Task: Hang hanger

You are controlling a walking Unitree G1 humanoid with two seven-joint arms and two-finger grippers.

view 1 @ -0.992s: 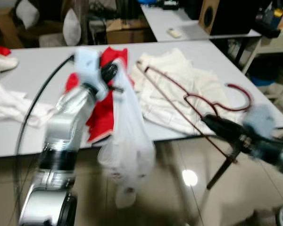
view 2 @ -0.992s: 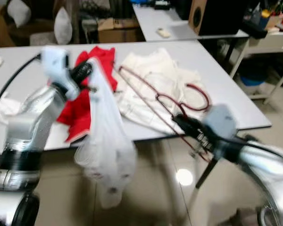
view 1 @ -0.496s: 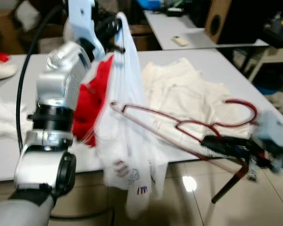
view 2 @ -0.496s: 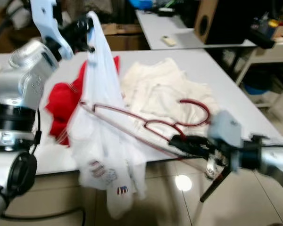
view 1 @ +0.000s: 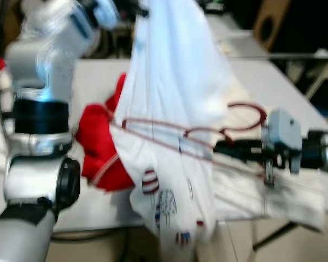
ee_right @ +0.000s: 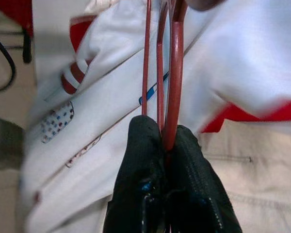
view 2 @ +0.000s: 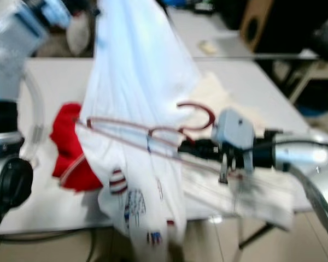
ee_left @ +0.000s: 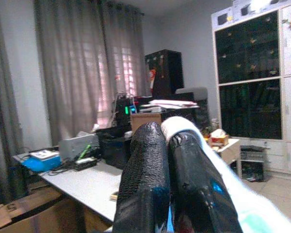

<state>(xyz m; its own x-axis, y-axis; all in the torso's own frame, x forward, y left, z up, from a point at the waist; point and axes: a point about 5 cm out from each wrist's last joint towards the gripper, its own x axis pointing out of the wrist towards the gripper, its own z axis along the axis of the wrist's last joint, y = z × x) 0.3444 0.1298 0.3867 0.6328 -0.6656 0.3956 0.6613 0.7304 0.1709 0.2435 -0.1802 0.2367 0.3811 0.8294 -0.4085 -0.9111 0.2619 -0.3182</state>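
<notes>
I am holding the white garment (view 1: 175, 109) up high with my left pincer (ee_left: 167, 145), clamped tight on a fold of its cloth above the bench (view 1: 93, 76). My right pincer (ee_right: 164, 145) is gripping the red wire hanger (view 2: 153, 134) by its neck, its near arm lying against the cloth. I judge I am mid-threading; next I am needing to slide that arm inside, though the opening is blurred.
</notes>
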